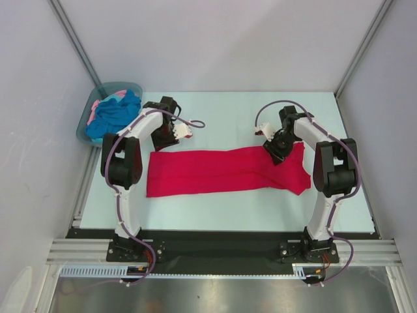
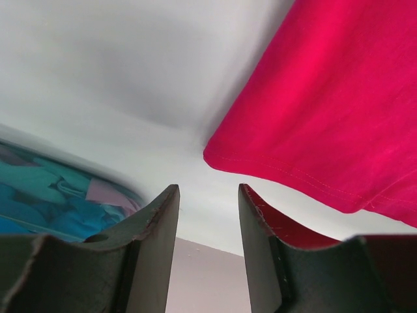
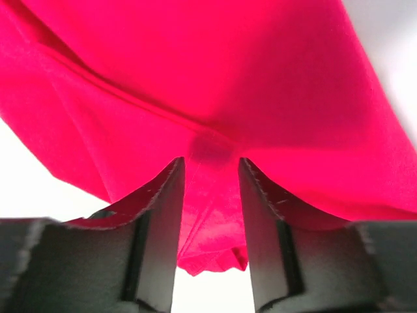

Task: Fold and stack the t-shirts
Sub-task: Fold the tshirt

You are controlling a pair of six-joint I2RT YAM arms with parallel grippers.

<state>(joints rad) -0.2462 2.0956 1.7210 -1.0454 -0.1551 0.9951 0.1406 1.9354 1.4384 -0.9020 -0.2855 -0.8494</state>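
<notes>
The crimson-red t-shirt [image 1: 221,171] lies flat as a long folded strip across the table, one sleeve sticking out at its right end. My left gripper [image 1: 164,139] hovers just past the strip's far left corner. In the left wrist view this gripper [image 2: 208,189] is open and empty, with the red corner [image 2: 326,111] ahead to its right. My right gripper [image 1: 275,155] is over the strip's far right part. In the right wrist view it [image 3: 212,162] stands open, with red cloth [image 3: 215,85] spread under and between its fingers. The turquoise-blue t-shirt [image 1: 117,112] and the pale pink t-shirt [image 1: 96,105] lie crumpled in the tub.
The grey-teal tub [image 1: 133,87] stands off the table's far left corner, close to my left arm; it also shows at the left of the left wrist view [image 2: 39,202]. White walls and metal posts enclose the pale table [image 1: 221,117]. A black strip runs along the near edge.
</notes>
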